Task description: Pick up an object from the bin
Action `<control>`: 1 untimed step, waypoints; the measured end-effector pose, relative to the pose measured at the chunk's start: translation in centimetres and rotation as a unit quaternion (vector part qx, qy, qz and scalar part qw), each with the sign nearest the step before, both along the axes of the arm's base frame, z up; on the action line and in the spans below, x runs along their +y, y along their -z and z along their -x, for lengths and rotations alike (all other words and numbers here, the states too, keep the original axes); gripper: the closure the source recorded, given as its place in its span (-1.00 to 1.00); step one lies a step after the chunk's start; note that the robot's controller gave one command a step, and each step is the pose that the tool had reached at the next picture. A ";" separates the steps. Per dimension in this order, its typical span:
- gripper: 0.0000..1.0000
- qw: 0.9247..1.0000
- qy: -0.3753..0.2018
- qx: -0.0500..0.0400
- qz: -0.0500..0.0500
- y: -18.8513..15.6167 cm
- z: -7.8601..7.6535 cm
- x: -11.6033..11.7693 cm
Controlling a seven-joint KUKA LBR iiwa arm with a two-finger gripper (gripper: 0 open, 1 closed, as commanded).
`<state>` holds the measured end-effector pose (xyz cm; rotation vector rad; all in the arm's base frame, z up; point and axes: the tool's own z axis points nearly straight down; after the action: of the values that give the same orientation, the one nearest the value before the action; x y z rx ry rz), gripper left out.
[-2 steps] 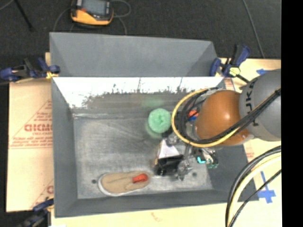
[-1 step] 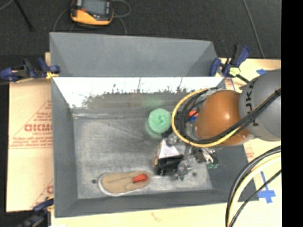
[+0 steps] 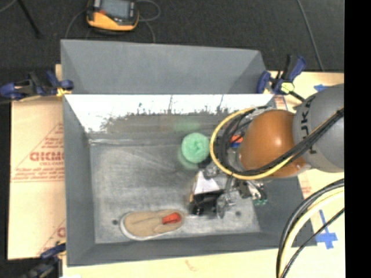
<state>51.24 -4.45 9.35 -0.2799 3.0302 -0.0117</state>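
Observation:
My gripper point(image 3: 206, 198) hangs low over the bin's floor, right of middle and near the front wall. A green ball point(image 3: 195, 147) lies just behind it, close to the back wall and a little to its left. To its front left, a tan shoe-shaped thing point(image 3: 145, 225) with a small red piece on its right end lies flat along the front wall. That end is a short way from the gripper and nothing touches it.
The arm, with its orange cover and looped cables, reaches in over the bin's right side and hides the floor there. The front wall stands close in front of the gripper.

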 end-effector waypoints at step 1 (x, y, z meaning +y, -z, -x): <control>1.00 1.000 0.000 0.000 0.000 0.0 0.0 0.0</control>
<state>51.24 -4.45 9.34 -0.2801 3.0302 -0.0117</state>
